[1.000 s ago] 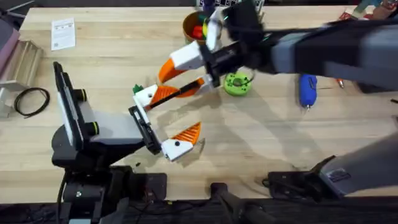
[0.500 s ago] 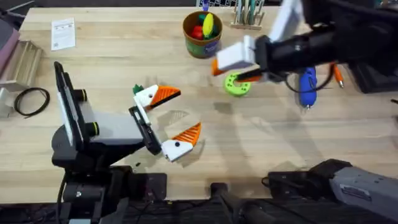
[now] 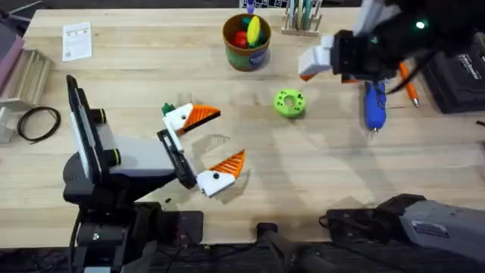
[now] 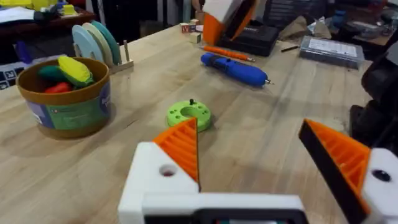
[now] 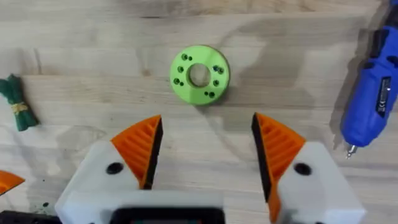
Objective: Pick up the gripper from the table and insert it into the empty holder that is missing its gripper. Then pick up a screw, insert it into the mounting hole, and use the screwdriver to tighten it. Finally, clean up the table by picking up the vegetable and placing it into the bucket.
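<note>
The right gripper (image 5: pixel 205 152) hangs with fingers apart and empty, the chunky blue screwdriver (image 5: pixel 371 93) lying just outside one finger; it looks rigid, smooth-sided, best pinched across its thick barrel.

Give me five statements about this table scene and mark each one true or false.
1. The screwdriver lies on the table. True.
2. The right claw is shut on the screwdriver. False: it is open and holds nothing.
3. The bucket holds red, yellow and green toys. True.
4. The green disc sits inside the bucket. False: it lies on the bare table.
5. The vegetable is in the bucket. False: it lies on the table.
</note>
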### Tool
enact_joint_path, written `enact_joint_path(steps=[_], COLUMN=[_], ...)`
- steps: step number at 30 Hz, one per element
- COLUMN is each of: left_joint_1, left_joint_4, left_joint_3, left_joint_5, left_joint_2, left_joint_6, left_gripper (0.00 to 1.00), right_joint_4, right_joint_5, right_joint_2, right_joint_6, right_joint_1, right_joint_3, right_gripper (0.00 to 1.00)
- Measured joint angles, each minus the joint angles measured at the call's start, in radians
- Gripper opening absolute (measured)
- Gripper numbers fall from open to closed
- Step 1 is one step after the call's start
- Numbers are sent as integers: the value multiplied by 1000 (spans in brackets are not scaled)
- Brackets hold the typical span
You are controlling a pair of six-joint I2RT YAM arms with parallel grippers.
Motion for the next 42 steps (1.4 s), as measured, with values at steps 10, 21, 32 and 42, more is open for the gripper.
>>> enact_joint_path(steps=[10, 21, 32, 42], left_joint_1=[0, 0, 0, 0], left_joint_4=[0, 0, 0, 0], left_joint_3=[0, 0, 0, 0], left_joint_5=[0, 0, 0, 0], left_joint_2=[0, 0, 0, 0], left_joint_6=[0, 0, 0, 0], left_gripper=[986, 986, 985, 985], right_joint_4=[35, 96, 132, 162], right_joint_5=[31, 31, 31, 31], right_joint_2=[214, 352, 397, 439], right_joint_6=[119, 236, 303, 325], right_joint_1=[8, 8, 8, 8], right_joint_3=[13, 13, 13, 13], right_gripper=[794, 711, 596, 513])
